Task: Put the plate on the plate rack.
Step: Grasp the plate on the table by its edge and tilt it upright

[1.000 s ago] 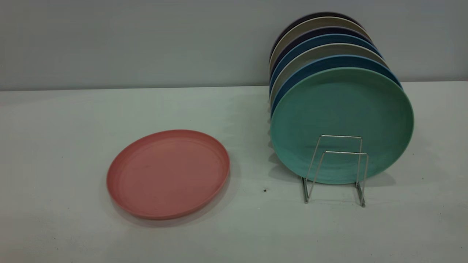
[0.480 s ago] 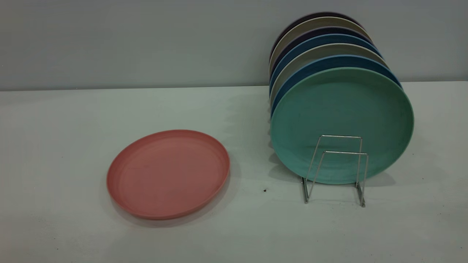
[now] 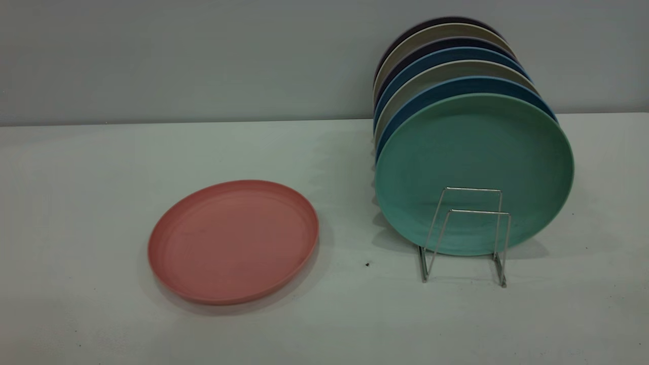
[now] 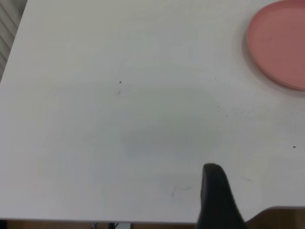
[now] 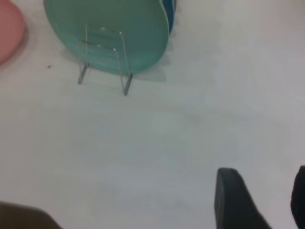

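The salmon-pink plate [image 3: 233, 242] lies flat on the white table, left of the plate rack [image 3: 499, 238]. The rack's front wire loops stand free before a teal-green plate [image 3: 474, 152]. Neither arm shows in the exterior view. In the left wrist view the plate [image 4: 281, 45] lies far off; my left gripper [image 4: 259, 200] hangs over bare table, one dark finger [image 4: 214, 195] showing and nothing beside it. My right gripper [image 5: 262, 191] is open and holds nothing, well short of the rack [image 5: 125, 71] and the plate's edge [image 5: 7, 28].
Several plates, blue, beige and dark, stand upright in the rack behind the teal-green plate [image 5: 109, 24]. A grey wall [image 3: 203, 56] closes the table's far side. The table's near edge [image 4: 281, 212] shows by the left gripper. A small dark speck [image 3: 367, 264] lies between plate and rack.
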Robot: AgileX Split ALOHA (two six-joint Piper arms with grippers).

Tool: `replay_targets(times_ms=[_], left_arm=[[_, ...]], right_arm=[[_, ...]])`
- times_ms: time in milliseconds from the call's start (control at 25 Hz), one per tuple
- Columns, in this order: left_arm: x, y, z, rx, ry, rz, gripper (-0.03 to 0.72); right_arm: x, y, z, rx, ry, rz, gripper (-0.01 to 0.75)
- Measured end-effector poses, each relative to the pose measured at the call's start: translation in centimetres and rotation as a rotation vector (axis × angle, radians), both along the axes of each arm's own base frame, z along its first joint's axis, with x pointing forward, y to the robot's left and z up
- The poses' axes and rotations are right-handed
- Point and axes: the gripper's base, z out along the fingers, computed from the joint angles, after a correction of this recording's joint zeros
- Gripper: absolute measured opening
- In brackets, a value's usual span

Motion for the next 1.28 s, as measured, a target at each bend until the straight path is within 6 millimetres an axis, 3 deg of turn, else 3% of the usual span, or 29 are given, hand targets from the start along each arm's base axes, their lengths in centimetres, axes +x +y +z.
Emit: replay_targets(times_ms=[240, 440, 560, 720, 880, 1080, 1280], left_arm=[[0.1, -0.1, 0.1, -0.023, 0.003, 0.006, 0.484], [1.7, -0.1, 1.9, -0.033, 0.088, -0.018, 0.484], [4.1, -0.5, 4.1, -0.072, 0.179, -0.041, 0.484], [7.7, -1.6, 7.7, -0.173, 0.17, -0.105, 0.484], [12.1, -2.0, 9.5, -0.178, 0.212, -0.166, 0.484], [18.1, -2.1, 7.4, -0.144, 0.342, -0.218, 0.484], [23.9, -2.1, 3.3, -0.267, 0.447, -0.263, 0.456]], right_arm=[[0.1, 0.2, 0.2, 0.027, -0.023, 0.008, 0.311], [1.0, 0.2, 2.1, 0.075, -0.023, -0.011, 0.311], [2.9, 0.2, 4.0, 0.118, 0.016, -0.041, 0.311], [6.3, 0.1, 6.7, 0.212, 0.012, -0.086, 0.311], [10.8, 0.2, 7.3, 0.256, 0.049, -0.099, 0.311], [17.0, -0.1, 5.4, 0.251, 0.118, -0.109, 0.311], [22.8, -0.2, 2.5, 0.254, 0.225, -0.089, 0.311]])
